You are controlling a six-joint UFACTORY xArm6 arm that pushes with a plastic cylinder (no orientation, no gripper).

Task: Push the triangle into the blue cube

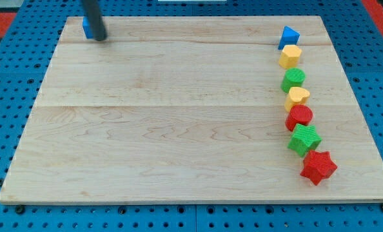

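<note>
- The wooden board [178, 129] is pale, made of long planks with fine grain, and lies on a blue perforated surface [4, 116].
- Nearest on the right, a red star [318, 167] with ribbed sides sits close to the board's near edge.
- Just beyond it, touching or nearly so, is a green star [304, 139].
- Next comes a red rounded block [299, 117], then a yellow heart [297, 97].
- Farther on stand a green rounded block [293, 80] and a yellow hexagon block [290, 57].
- The blue triangle [289, 36] ends this column at the far right, touching the yellow hexagon block.
- The blue cube [87, 27] is at the far left corner, well apart from the triangle.
- My tip [100, 38] is moving just right of the blue cube, partly hiding it.
- The arm carries a plain dark rod and no claw, so no open or closed state shows.
- No writing can be read.
</note>
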